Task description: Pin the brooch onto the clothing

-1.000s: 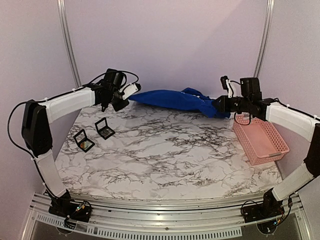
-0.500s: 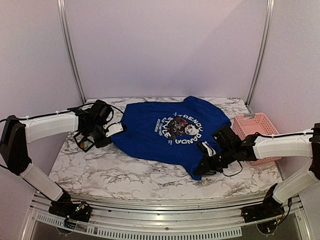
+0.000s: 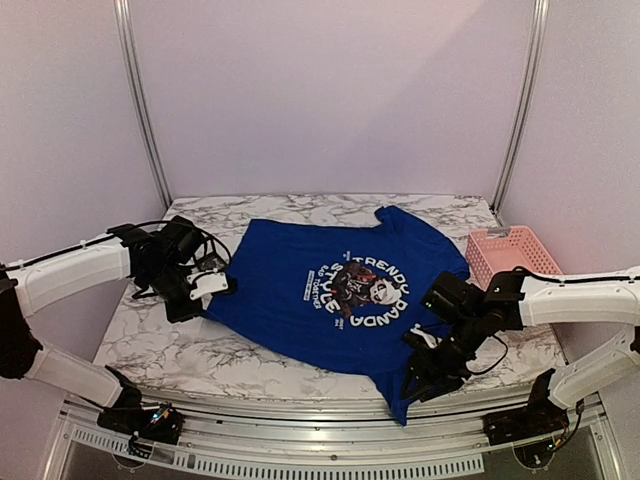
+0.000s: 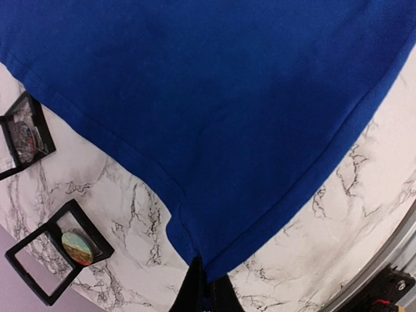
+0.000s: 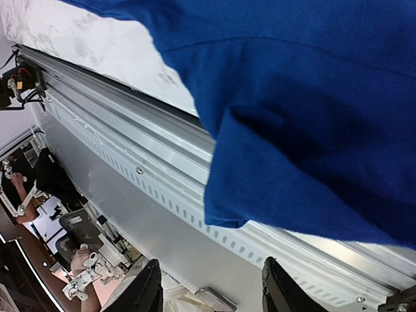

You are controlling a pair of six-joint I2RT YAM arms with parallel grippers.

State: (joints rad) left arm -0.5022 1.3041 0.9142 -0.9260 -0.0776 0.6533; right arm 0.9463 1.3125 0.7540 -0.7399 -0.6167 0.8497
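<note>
Left wrist: left gripper (image 4: 207, 283) pinched on clothing (image 4: 214, 97) corner, bottom centre; right gripper (image 5: 213, 276) spread apart. Best draw overhanging hem back, flatten.

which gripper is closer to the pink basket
Right. The right gripper is at the near corner of the shirt, just in front of the pink basket. The left gripper holds the shirt's opposite edge, far across the table.

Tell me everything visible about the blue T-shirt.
The T-shirt is royal-blue, soft-looking cloth, spread print-up on the marble table. White lettering rings a dark panda picture on the chest. The left end effector pinches one hemmed corner; another corner droops over the table's near edge, beside the open right end effector.
</note>
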